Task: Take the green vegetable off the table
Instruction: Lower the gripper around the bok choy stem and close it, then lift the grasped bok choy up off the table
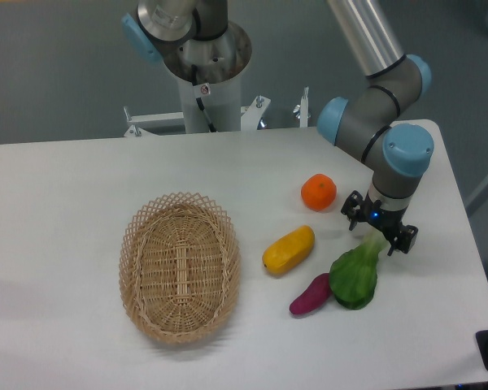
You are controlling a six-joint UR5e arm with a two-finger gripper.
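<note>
Green vegetable (355, 279) on table (65, 211), purple piece (310, 294) touching its left, spread pincer (379, 227) over pale stalk

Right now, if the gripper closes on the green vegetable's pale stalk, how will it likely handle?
The green vegetable looks like a moulded toy, so probably stiff and light. Its broad leaf end lies flat, so rolling seems unlikely. Gripped by the narrow stalk, it may pivot and nudge the purple piece touching it.
</note>
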